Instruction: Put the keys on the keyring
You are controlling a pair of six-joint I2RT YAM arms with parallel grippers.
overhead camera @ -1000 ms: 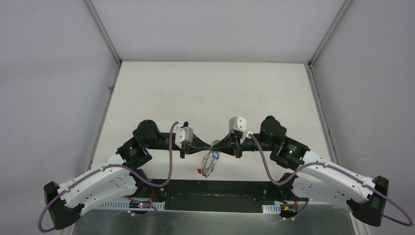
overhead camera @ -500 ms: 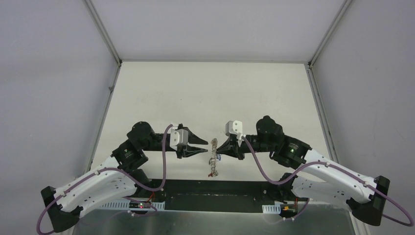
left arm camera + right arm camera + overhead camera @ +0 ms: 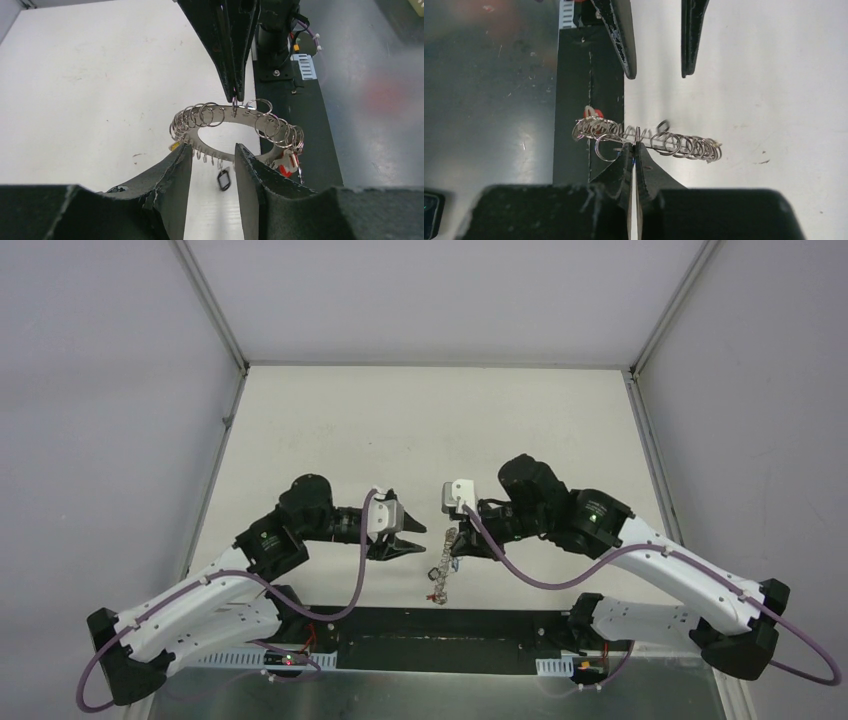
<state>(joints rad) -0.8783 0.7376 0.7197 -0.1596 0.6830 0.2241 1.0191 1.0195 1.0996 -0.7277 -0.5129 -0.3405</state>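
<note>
Apparently near done: right gripper is clenched on the keyring, which hangs lower centre of the top view. Left gripper is just beside it, jaws parted, holding nothing. A yellow tag sits at the ring's left edge, so that key looks threaded. The blue-tagged key can just be made out.

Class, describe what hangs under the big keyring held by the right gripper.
Small split rings, a red tag and a yellow bit hang there. The left gripper's fingers hide part of the keyring.
</note>
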